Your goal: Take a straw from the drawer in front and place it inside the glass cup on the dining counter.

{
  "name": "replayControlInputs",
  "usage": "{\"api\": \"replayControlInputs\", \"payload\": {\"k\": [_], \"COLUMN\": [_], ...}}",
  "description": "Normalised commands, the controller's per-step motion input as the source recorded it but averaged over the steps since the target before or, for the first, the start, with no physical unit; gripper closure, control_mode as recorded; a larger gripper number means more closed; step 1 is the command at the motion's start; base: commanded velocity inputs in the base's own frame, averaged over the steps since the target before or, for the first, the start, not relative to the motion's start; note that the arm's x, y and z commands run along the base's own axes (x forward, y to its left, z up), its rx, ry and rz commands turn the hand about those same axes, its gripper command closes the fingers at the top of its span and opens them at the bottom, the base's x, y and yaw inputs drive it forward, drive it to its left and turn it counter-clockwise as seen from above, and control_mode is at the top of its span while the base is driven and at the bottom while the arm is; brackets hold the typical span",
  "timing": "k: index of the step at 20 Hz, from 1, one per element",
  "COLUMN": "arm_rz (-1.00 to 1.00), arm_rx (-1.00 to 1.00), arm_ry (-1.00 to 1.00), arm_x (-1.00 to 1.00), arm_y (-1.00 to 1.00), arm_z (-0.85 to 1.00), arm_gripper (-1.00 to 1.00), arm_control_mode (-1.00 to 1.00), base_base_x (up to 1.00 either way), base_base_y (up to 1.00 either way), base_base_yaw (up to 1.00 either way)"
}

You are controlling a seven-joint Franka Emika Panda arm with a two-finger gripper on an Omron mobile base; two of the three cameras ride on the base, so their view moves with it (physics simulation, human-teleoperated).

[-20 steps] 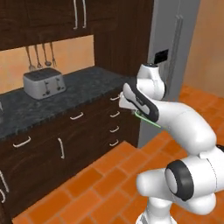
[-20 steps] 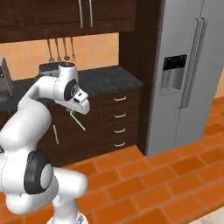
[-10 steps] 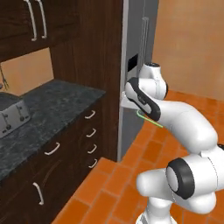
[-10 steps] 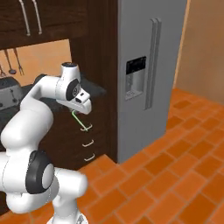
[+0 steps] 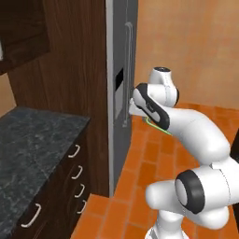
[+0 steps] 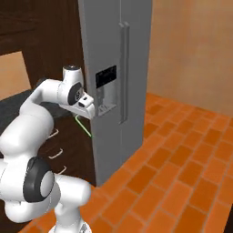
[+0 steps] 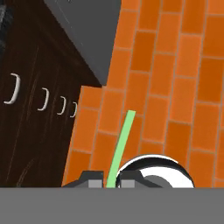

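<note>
— How is my arm sitting?
— I see it folded high, elbow bent, wrist turned so the hand looks down.
— And my gripper (image 7: 106,183)?
— Both fingertips (image 7: 92,182) pinch the straw (image 7: 120,144), which juts out beyond them.

The white arm bends up from the lower left, its hand level with the dispenser panel (image 6: 105,77) of the grey refrigerator (image 6: 132,54). A thin green straw (image 6: 83,126) slants down from under the hand, in front of dark drawers with curved silver handles (image 6: 54,153). Orange brick floor (image 6: 182,173) spreads to the right.
</note>
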Motion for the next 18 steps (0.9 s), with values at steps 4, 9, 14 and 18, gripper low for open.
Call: {"api": "replayControlInputs", "payload": {"k": [4,9,14,18], "arm_rz": [0.00,0.00,0.00,0.00], "arm_rx": [0.00,0.00,0.00,0.00], "arm_ry": [0.00,0.00,0.00,0.00], "arm_x": [0.00,0.00,0.00,0.00], "arm_y": [0.00,0.00,0.00,0.00], "arm_z": [0.00,0.00,0.00,0.00], "arm_gripper": [1.00,1.00,1.00,1.00], "arm_control_mode": [1.00,1.00,1.00,1.00], "base_base_x": [1.00,1.00,1.00,1.00], "base_base_y": [-0.44,-0.24,-0.17,0.00], "base_base_yaw": [-0.33,-0.30,-0.31,-0.33]}}
